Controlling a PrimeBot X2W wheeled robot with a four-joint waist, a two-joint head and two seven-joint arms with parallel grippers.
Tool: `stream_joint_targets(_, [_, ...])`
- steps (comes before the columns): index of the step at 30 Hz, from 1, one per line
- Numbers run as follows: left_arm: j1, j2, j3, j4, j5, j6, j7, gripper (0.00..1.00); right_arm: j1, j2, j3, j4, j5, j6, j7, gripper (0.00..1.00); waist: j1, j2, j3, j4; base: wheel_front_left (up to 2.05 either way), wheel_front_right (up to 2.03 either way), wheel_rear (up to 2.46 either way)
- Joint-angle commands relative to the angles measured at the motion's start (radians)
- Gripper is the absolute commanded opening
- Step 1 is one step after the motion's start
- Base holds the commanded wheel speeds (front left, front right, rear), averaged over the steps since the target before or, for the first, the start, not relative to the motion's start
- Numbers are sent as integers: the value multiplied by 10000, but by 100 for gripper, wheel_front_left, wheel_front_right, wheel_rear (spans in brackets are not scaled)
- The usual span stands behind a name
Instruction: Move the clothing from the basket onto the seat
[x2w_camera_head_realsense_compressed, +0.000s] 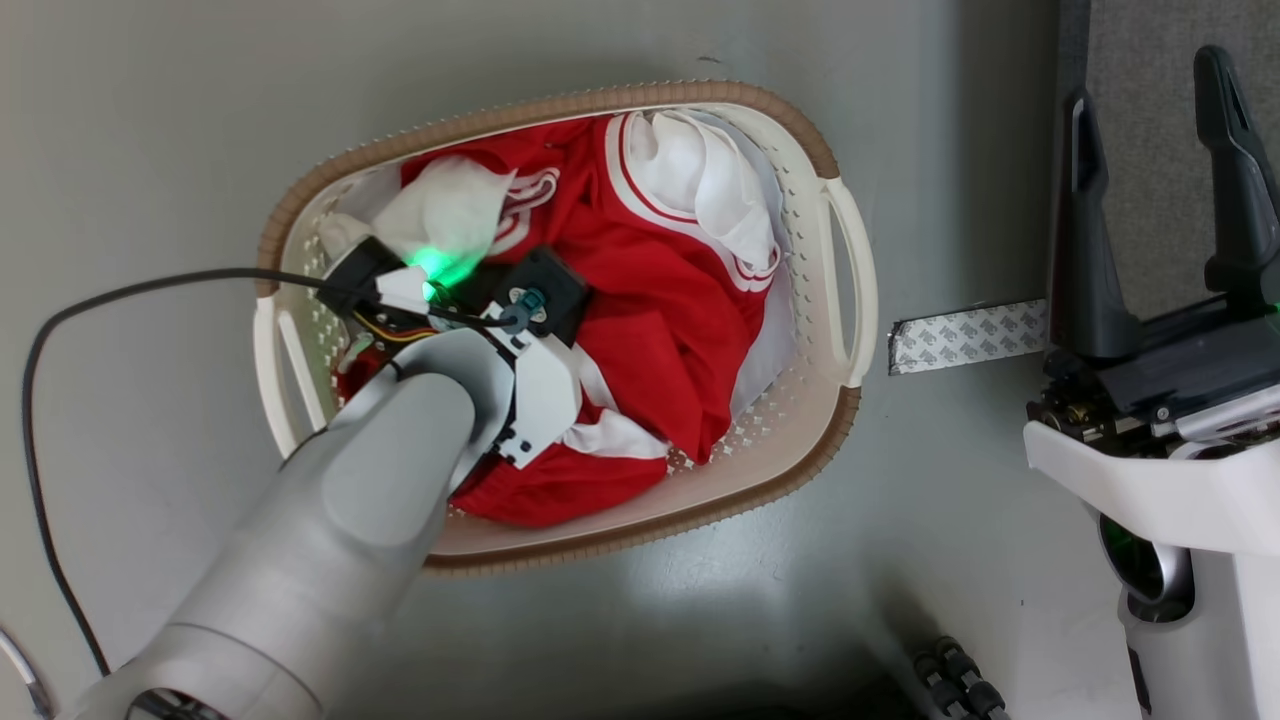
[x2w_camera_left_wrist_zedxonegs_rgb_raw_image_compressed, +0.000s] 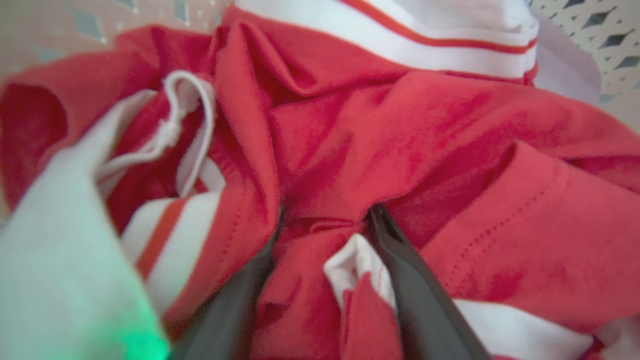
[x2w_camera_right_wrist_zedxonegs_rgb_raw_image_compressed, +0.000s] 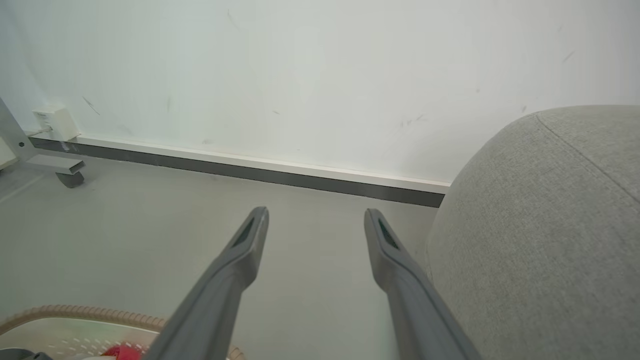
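The clothes (x2w_camera_head_realsense_compressed: 650, 330) lie piled in the basket (x2w_camera_head_realsense_compressed: 690, 97) in the middle of the head view, so the left arm (x2w_camera_head_realsense_compressed: 330, 520) reaches in from the lower left, its jaws apart and pushed into the pile with a red fold between them (ready to pinch, I think). The right jaws hang wide apart at the right edge, beside the grey sofa (x2w_camera_right_wrist_zedxonegs_rgb_raw_image_compressed: 540, 225) where the clothes must go.

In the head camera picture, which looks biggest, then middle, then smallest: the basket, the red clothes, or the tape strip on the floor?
1. basket, biggest: it holds all the clothes.
2. clothing, heaped inside the basket.
3. tape strip, clearly smallest.
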Motion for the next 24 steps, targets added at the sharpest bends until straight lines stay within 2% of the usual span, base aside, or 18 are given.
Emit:
stream_joint_targets(1, [-76, -43, -79, 209, -127, -87, -170, 0, 95, -20, -48, -36, 43, -21, -4, 100, -1, 0, 1, 27, 0, 0, 0])
stream_joint_targets(8, [130, -465, -30, 472, -687, -222, -1013, 0, 122, -21, -166, 379, -49, -21, -5, 100, -1, 0, -715, 353, 0, 0, 0])
stream_joint_targets(16, [1178, -732, 102, 206, -1872, -326, -1861, 0, 719, -26, -326, 1267, -133, -21, -3, 100, -1, 0, -2938, 777, 0, 0, 0])
stream_joint_targets(24, [2508, -483, 393, -807, -3318, -348, -2094, 0, 1658, -26, -527, 2094, -109, -21, -3, 100, -1, 0, -5085, 1194, 0, 0, 0])
